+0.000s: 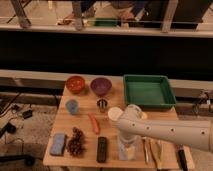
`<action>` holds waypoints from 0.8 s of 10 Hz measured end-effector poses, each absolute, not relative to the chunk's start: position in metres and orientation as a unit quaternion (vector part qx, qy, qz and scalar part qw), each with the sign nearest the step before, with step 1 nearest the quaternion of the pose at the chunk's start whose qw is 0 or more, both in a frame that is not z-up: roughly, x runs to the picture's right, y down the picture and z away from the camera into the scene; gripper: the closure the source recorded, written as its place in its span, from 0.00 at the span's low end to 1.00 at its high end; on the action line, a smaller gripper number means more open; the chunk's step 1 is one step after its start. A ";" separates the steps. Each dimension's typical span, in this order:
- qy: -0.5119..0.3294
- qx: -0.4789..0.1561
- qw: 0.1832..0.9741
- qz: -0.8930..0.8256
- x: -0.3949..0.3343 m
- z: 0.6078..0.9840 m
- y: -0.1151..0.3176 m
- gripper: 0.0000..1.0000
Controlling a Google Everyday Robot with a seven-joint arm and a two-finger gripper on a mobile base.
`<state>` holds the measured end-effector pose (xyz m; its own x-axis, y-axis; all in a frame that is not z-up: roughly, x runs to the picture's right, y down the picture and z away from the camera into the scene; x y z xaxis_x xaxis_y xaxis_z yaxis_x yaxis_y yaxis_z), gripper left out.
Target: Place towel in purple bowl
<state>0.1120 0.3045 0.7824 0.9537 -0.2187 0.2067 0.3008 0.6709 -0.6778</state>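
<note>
A blue sponge lies at the front left corner of the wooden table [85, 118]. The purple bowl [101, 86] stands at the back middle, next to a red-orange bowl [76, 84]. My white arm reaches in from the right. My gripper [128, 148] points down at the table's front edge, right of a black remote [102, 149] and well to the right of the sponge. Something pale lies under the gripper.
A green tray [148, 91] stands at the back right. A blue cup [72, 106], a small metal object [102, 104], an orange carrot [94, 123], grapes [76, 141] and a white cup [115, 113] are on the table. Utensils [151, 150] lie at the front right.
</note>
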 end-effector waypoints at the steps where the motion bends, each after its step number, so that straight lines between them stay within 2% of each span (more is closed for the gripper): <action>1: -0.053 -0.380 0.912 -0.142 0.113 0.783 0.304 0.51; 5: -0.048 -0.384 0.911 -0.141 0.119 0.777 0.301 0.92; 6: -0.048 -0.382 0.912 -0.141 0.119 0.777 0.300 0.98; 8: -0.071 -0.390 0.911 -0.115 0.119 0.780 0.299 1.00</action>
